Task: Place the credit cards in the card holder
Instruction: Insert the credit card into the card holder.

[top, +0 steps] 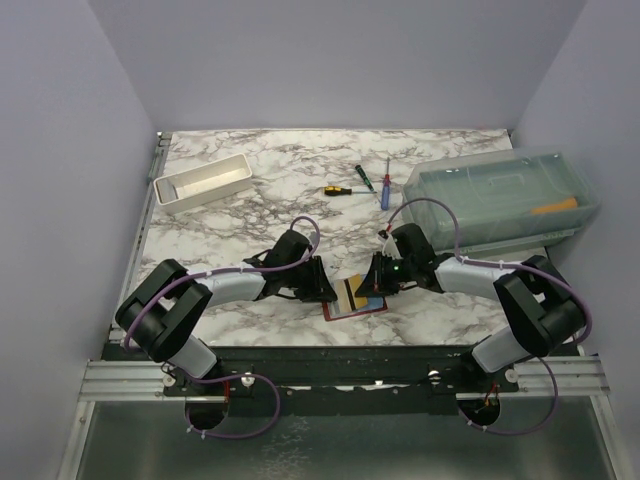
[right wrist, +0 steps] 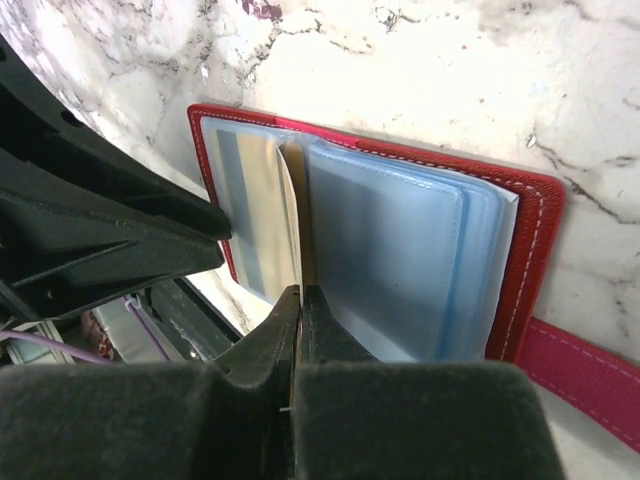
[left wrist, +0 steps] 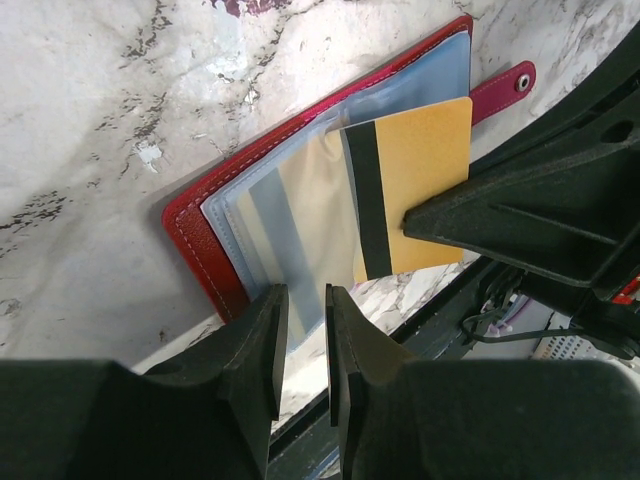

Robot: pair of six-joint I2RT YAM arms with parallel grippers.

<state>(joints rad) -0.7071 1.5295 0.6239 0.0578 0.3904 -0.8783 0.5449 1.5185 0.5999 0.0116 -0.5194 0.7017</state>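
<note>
On veined marble, red leather card holder [left wrist: 205, 225] shows glossy clear sleeves.

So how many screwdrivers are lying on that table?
3, at the far middle: a yellow-handled one, a green-handled one right of it, and a blue-handled one beside the clear box. Others may be hidden inside.

Camera placement: one fixed overhead view, two wrist views.

The overhead camera sits above and behind the arm bases, looking down and forward over the whole marble table [top: 300, 190]. Each wrist camera looks along its own fingers, close above the open card holder [left wrist: 205, 245], which all three views share; each wrist view also shows the opposite gripper.
</note>
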